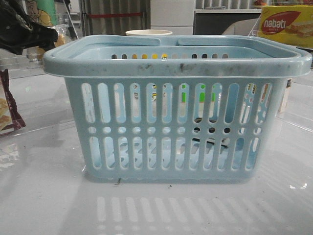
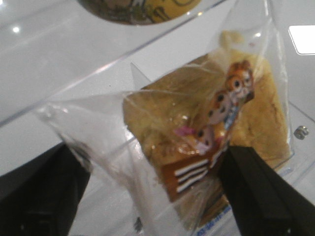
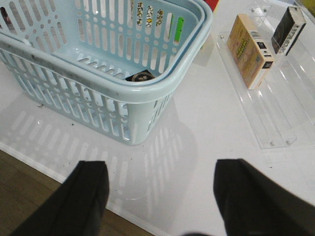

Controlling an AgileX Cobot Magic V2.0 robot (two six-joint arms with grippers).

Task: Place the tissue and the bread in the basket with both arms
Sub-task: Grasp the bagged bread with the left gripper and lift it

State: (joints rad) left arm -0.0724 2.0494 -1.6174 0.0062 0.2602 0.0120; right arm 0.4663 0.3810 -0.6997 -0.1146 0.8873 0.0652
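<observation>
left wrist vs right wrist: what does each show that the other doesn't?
Only the left wrist view: the bread in its clear wrapper, between the fingers of the left tool, which are wide open.

Only the right wrist view: the basket with a dark pack, likely the tissue, on its floor; two boxes in a clear tray; the right tool open and empty.

Both: the white table.
</observation>
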